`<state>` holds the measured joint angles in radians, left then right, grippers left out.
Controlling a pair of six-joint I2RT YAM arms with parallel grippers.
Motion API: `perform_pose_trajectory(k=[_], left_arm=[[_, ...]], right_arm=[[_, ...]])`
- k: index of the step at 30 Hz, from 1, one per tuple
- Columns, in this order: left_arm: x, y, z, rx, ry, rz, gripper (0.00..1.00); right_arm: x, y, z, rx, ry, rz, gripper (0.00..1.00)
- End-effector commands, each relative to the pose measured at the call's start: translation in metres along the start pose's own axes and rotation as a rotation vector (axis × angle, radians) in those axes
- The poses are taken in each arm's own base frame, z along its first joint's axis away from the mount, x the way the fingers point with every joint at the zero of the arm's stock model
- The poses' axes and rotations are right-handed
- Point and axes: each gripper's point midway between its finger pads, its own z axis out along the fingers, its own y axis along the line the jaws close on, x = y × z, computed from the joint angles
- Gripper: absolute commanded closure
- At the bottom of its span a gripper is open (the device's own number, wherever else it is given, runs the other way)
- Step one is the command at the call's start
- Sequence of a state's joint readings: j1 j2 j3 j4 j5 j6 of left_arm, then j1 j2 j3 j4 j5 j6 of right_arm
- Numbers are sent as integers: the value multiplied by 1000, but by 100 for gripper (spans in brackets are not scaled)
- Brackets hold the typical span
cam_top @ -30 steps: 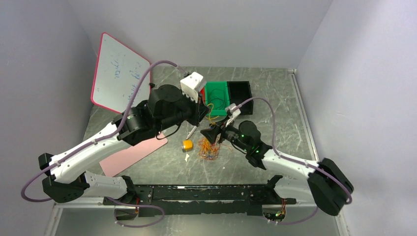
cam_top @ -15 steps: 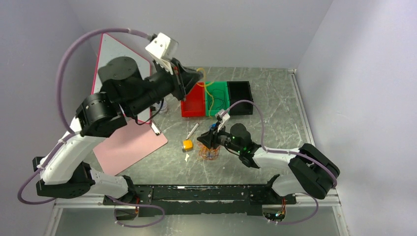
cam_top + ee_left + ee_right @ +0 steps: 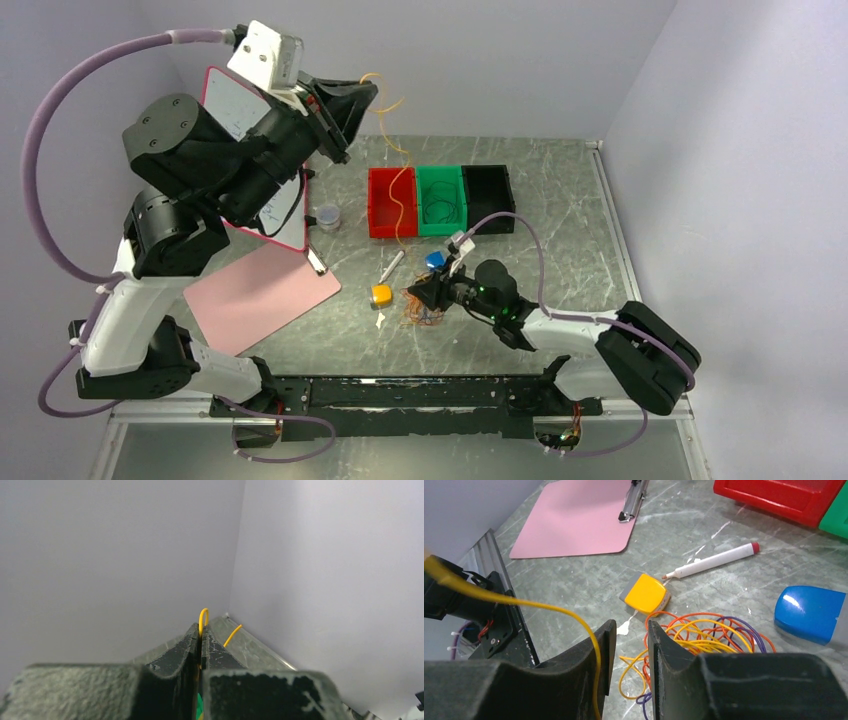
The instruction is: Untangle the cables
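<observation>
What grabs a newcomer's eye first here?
The left gripper, high at the far left, pinches a yellow wire that hangs down across the red bin. Near the front, the right gripper sits low over a tangle of wires, orange, yellow and purple, beside a small yellow block.

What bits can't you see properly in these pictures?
- Whiteboard writing: top view, the left arm covers most of it.
- Cables: top view, strands too thin to tell apart; right gripper covers part.
- Blue object: right wrist view, cut off by the right edge.
- Yellow cable, lower run: left wrist view, hidden behind the left gripper.
</observation>
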<state>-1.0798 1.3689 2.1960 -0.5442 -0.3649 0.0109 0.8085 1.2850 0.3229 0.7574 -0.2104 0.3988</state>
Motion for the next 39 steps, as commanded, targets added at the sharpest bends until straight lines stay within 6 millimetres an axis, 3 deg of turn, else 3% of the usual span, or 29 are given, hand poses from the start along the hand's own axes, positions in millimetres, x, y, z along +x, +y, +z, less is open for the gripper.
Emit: perform_pose_trajectory(k=[1,8,11,16,19,21,24,27,34,39], left_arm=[[-44,10,-4,-35,-139,31,93],[-73,9,1,-36,-233,91,93],[-76,8,5,-36,-254,111,93],[-54,7,13,-45,-211,128,93],[-35,7,16,-54,-166,125,93],[-27,7,17,-55,-148,120,93],[-21,6,15,-46,-136,113,93],[-21,6,13,-43,-134,112,93],[-25,5,12,-33,-142,114,93],[-24,5,12,-33,-142,118,93]], right_arm=[[4,-1,-4,9,-6,-3,67],[20,-6,-12,20,26,7,64],[22,-7,-20,32,23,14,68],[-6,-1,-30,56,-25,-11,84],[-36,5,-37,72,-75,-49,84],[-54,9,-42,87,-104,-76,76],[-79,12,-51,115,-156,-106,48],[-88,10,-55,143,-166,-137,32],[-89,6,-52,157,-151,-173,24],[-89,21,-31,50,-116,-242,24]])
